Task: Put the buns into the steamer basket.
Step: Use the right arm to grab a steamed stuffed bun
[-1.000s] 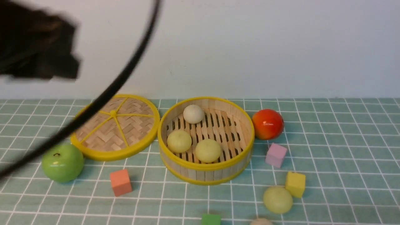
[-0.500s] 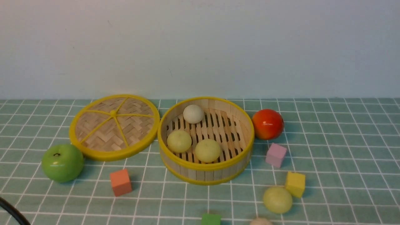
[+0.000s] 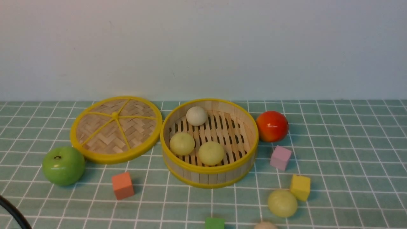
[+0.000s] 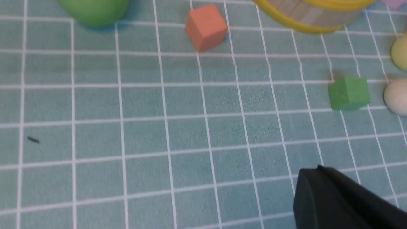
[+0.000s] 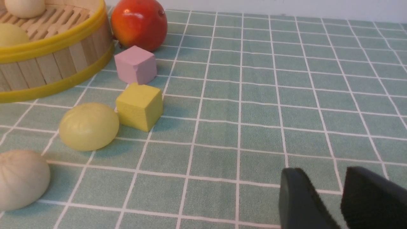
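Observation:
The steamer basket [image 3: 210, 173] stands mid-table and holds three buns: one off-white [image 3: 196, 115] and two yellow-green [image 3: 182, 143] [image 3: 211, 153]. On the cloth near the front lie a yellow-green bun [image 3: 282, 203] [image 5: 89, 126] and an off-white bun [image 3: 265, 225] [image 5: 22, 179]. My left gripper [image 4: 314, 173] is shut on nothing, above bare cloth and well short of the off-white bun [image 4: 396, 97]. My right gripper [image 5: 327, 173] is open and empty over the cloth, well apart from both loose buns. Neither gripper shows in the front view.
The flat woven lid [image 3: 116, 128] lies left of the basket with a green apple [image 3: 63, 165] in front of it. A red-orange fruit [image 3: 272, 126] sits right of the basket. Orange [image 3: 122, 185], pink [image 3: 280, 157], yellow [image 3: 300, 187] and green [image 3: 214, 223] cubes are scattered about. The yellow cube touches the loose yellow-green bun.
The left arm and its black cable have swept out of the front view; only a bit of cable remains at the lower left corner. Nothing on the table has moved.

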Motion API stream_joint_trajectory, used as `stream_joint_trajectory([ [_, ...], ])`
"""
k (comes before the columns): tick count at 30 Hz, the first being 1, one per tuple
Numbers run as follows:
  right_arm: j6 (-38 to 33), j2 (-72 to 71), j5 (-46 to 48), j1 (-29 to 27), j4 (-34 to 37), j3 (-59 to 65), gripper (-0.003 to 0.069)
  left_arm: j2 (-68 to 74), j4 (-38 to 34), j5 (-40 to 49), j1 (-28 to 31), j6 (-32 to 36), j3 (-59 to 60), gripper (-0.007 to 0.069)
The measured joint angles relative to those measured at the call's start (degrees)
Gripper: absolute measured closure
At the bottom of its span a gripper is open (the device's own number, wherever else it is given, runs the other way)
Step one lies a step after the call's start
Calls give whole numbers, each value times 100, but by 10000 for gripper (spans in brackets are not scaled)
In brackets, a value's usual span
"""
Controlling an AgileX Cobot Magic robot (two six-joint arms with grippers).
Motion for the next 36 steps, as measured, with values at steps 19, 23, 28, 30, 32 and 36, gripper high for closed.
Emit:
stream_joint_trajectory([
  [19, 0, 0, 0, 0, -6, 0, 420, -2625, 231, -3371, 2230, 944, 3307, 638],
  [23, 0, 0, 0, 0, -6, 0, 420, -2867, 96, -3027, 2422, 973, 3729, 638],
  [28, 0, 0, 0, 0, -6, 0, 420, -2866, 53, -3035, 2446, 989, 3736, 638],
  [30, 0, 0, 0, 0, -11, 0, 420, -2866, 47, -3035, 2446, 989, 3736, 638],
  [32, 0, 0, 0, 0, -11, 0, 420, -2866, 35, -3043, 2446, 989, 3736, 637],
  [36, 0, 0, 0, 0, -11, 0, 420, -2866, 35, -3038, 2446, 991, 3736, 636],
])
